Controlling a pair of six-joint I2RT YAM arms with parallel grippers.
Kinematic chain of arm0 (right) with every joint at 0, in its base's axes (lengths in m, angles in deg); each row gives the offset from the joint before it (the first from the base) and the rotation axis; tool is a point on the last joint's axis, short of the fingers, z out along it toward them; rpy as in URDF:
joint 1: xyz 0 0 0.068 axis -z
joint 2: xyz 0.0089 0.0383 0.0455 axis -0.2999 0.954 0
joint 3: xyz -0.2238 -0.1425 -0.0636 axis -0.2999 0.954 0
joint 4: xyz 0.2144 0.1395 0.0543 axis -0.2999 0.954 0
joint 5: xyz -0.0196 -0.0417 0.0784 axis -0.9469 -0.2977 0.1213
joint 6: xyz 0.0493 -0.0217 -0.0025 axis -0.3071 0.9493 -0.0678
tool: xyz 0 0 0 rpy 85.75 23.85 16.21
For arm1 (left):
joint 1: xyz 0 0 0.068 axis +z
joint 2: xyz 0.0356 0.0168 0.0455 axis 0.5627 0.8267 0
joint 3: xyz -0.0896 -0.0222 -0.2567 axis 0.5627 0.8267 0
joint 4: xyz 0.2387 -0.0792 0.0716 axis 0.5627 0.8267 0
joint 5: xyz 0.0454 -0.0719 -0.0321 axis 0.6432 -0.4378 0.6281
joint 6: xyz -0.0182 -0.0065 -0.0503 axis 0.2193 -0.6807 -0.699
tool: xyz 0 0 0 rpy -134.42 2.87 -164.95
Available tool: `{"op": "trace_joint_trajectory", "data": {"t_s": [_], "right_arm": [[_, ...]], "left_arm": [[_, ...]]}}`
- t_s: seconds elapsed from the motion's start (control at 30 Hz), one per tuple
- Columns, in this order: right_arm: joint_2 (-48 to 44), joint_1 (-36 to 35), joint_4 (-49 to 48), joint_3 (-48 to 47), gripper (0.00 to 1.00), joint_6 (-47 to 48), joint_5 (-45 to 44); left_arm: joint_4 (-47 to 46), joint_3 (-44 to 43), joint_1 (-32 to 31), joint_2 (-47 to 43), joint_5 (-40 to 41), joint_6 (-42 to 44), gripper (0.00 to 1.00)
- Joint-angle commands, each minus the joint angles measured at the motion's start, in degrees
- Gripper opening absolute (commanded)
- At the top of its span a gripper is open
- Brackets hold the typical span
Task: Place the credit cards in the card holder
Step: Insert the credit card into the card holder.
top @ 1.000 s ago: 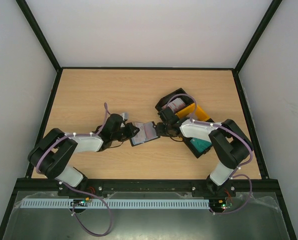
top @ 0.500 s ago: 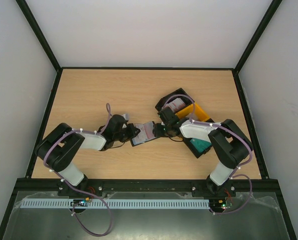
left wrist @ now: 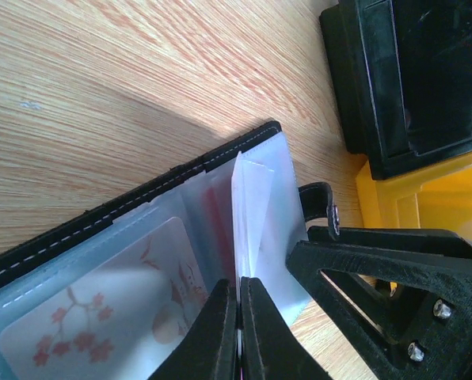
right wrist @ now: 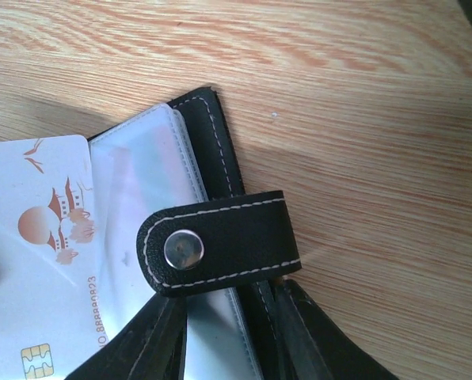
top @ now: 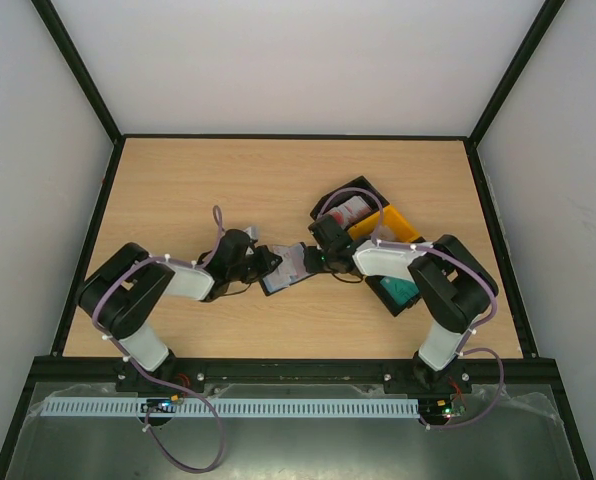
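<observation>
Right now our left gripper (left wrist: 239,317) is pressed together on a white credit card over the black folding card holder (top: 286,266). The holder lies open on the wooden table (top: 178,190) between both arms. Our right gripper (right wrist: 230,321) straddles its clasp edge, and we cannot tell whether it is gripping. Our left gripper is the one nearest the white sun-printed credit card (right wrist: 46,261).

The top camera looks down from behind the arms (top: 173,285) over the whole table (top: 178,180); each wrist camera peers close past its own fingers (left wrist: 216,332) at the card holder (left wrist: 101,226), shared by all three.

Card holder (top: 288,268) on table (top: 228,180) between left tool (top: 270,262) and right tool (top: 316,260); bins (top: 398,222) just right, farther back.
</observation>
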Motion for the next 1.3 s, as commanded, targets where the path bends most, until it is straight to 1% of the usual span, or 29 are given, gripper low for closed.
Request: {"op": "trace_joint_trajectory", "data": {"t_s": [0.0,0.17,0.27,0.47,0.67,0.97,1.1,1.27], "right_arm": [[3.40,-0.46,5.72,1.40,0.30,-1.88,-3.26],[3.78,-1.53,6.14,0.99,0.29,-3.35,-3.42],[4.04,-2.12,5.64,1.22,0.25,-4.22,-2.61],[3.59,-2.48,3.75,2.49,0.21,-6.01,-0.86],[2.33,-2.60,2.24,3.82,0.20,-7.88,-0.06],[1.18,-3.08,-3.04,6.90,0.20,-12.84,3.32],[0.56,-3.13,-2.87,7.15,0.20,-13.01,2.51],[-0.27,-3.08,-1.86,6.83,0.21,-12.34,1.21]], "left_arm": [[-1.13,-0.35,-0.74,1.13,1.19,-0.30,0.02],[-2.31,-0.60,-2.29,2.42,2.28,-2.03,0.03],[-2.60,-1.13,-3.36,3.66,2.76,-3.04,0.03],[-3.56,-1.30,-3.77,5.10,3.82,-3.97,0.04],[-3.15,-1.59,-4.21,5.29,5.75,-3.74,0.05],[-4.59,-2.03,-5.92,6.01,9.78,-4.92,0.05],[-3.84,-1.82,-6.17,5.71,9.94,-4.64,0.13],[-1.13,-0.94,-6.34,2.62,9.36,-3.36,0.22]]}}
